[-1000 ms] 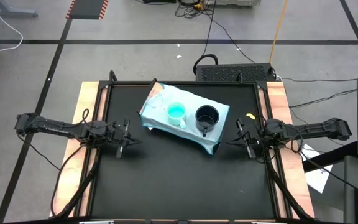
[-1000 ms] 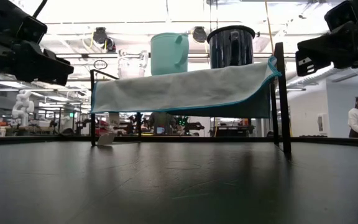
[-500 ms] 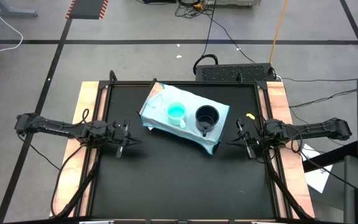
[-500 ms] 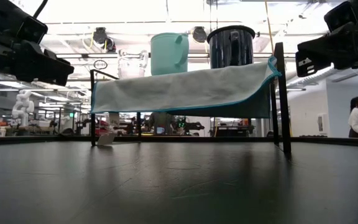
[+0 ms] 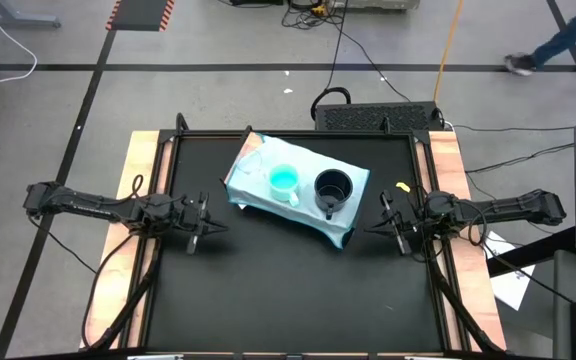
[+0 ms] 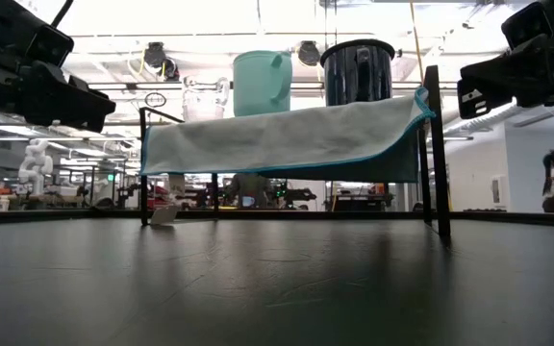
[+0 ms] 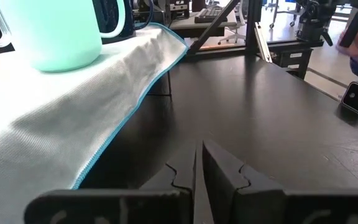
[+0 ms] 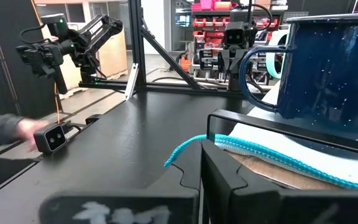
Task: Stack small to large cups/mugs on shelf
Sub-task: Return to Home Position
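Left gripper (image 7: 198, 155) and right gripper (image 8: 201, 152): fingers closed together, holding nothing, each at its own side of the table, close to the shelf (image 5: 253, 165).

On the shelf stand in a row the clear glass cup (image 6: 203, 99), teal mug (image 5: 284, 180) and dark blue mug (image 5: 332, 187).

Hazard: the cloth (image 6: 287, 135) overhangs the shelf edge. An arm snagging it would drag the cups off. The glass cup appears nearest one end, but its footing is hard to confirm.
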